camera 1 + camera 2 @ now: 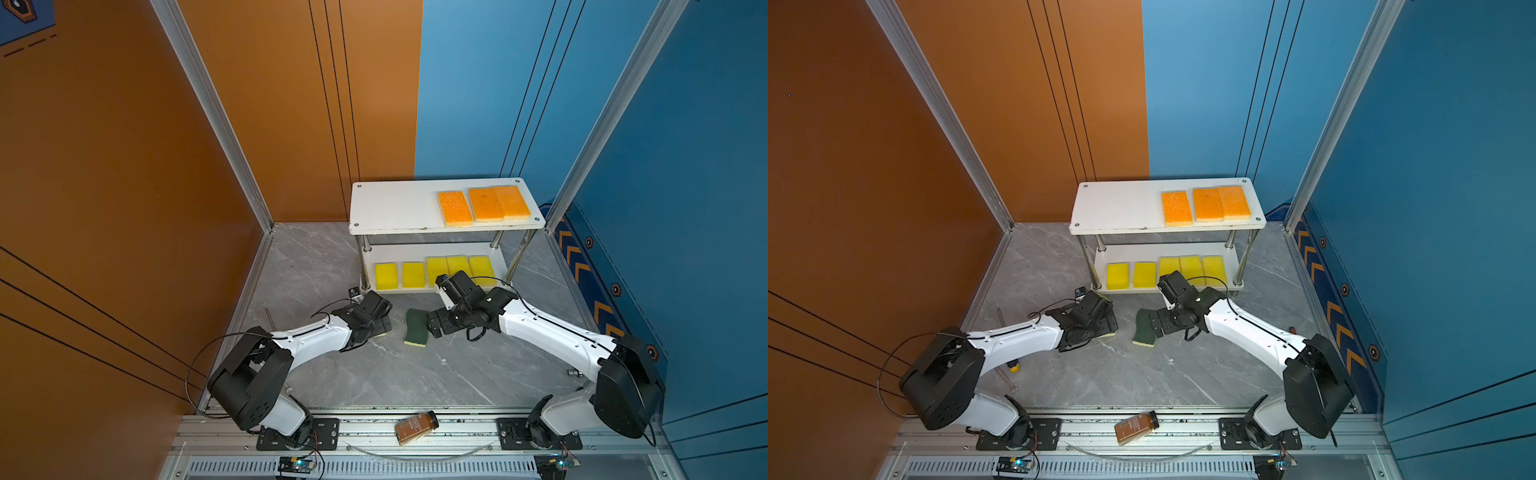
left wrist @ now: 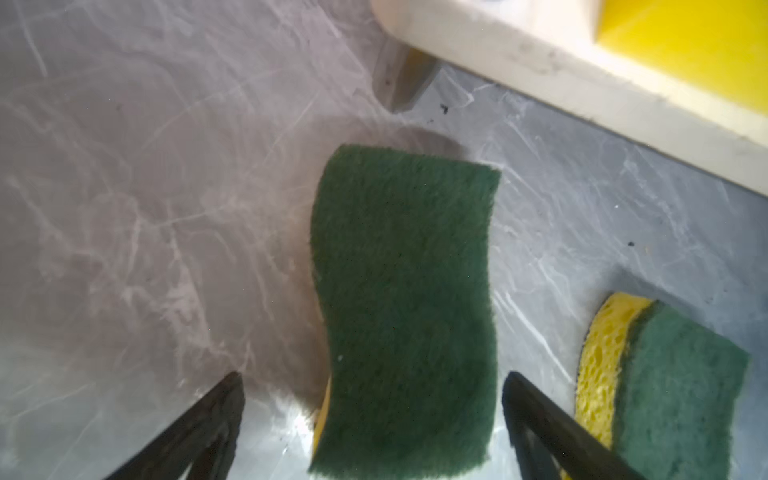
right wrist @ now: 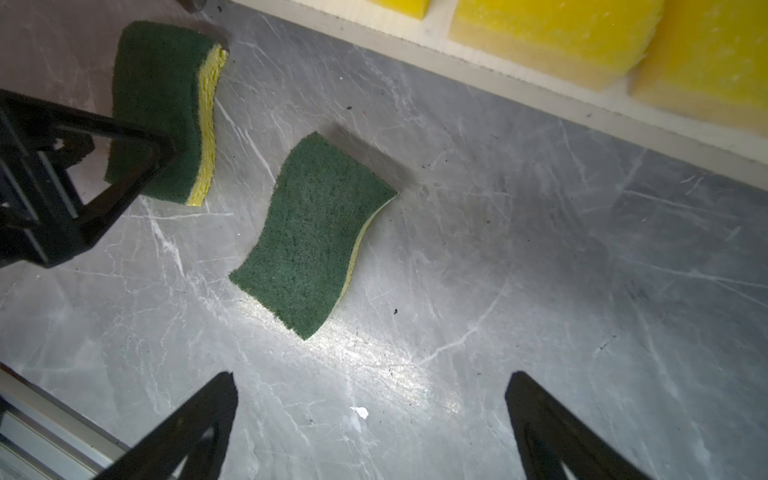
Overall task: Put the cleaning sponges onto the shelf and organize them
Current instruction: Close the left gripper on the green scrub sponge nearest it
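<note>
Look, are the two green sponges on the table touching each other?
Apart. The right wrist view shows bare table between one green sponge and the other green sponge.

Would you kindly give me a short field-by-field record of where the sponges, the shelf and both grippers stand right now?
shelf top tier: three orange sponges, toward its right end
shelf lower tier: five yellow sponges in a row
off the shelf: two green-topped sponges, flat on the table in front of it
left gripper: open, fingers either side of one green-topped sponge
right gripper: open, beside the other, holding nothing
other: brown bottle lying on the front rail
</note>
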Robot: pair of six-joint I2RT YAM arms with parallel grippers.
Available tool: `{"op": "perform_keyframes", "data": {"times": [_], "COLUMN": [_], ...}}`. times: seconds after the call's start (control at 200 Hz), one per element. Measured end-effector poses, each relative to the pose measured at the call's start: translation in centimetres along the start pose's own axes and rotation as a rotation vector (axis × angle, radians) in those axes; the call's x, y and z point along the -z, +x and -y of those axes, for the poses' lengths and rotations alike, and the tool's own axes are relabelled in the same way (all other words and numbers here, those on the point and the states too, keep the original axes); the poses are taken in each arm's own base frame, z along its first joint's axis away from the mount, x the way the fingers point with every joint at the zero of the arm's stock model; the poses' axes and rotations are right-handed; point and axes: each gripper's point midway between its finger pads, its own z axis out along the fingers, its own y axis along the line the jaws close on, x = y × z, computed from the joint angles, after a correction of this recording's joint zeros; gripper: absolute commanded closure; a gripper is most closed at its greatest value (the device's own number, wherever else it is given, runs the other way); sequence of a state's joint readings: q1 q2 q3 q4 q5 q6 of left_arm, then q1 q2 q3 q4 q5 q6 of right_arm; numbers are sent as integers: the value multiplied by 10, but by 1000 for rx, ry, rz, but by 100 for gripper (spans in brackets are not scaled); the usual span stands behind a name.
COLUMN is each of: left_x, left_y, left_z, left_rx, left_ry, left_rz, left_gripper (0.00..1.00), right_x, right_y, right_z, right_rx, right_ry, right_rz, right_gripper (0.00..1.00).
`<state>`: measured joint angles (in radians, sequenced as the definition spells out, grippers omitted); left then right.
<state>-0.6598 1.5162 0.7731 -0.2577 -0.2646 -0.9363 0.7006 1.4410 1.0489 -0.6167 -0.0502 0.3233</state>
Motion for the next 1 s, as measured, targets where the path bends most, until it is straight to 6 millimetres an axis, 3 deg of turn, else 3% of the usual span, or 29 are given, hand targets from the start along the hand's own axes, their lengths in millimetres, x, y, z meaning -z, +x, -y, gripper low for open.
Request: {"op": "perform_keyframes", "data": {"times": [0.511,0.726,0.751,0.821,1.002], "left_x": [-18,-19,-19,-19,-19], "left_y": [0,-1,0,1,3], "left_z": [11,11,11,10,8], "left_rx": [-19,-26,-30,-36,-55], "left_ry": [-30,-37,-38,-42,-48], "left_rz": [-15,-15,-17,-21,-28], "left_gripper": [0,12,19,24,33], "right_x": [1,1,1,1,1], "right_y": [-6,-7,-7,-7,-6], "right_z": [10,10,10,10,8], "right_rx": [-51,-54,-54,-57,-57], "right_ry": [-3,-3,-4,-4,-17], "right_rz": [30,34,34,33,28], "right_gripper": [0,0,0,0,1]}}
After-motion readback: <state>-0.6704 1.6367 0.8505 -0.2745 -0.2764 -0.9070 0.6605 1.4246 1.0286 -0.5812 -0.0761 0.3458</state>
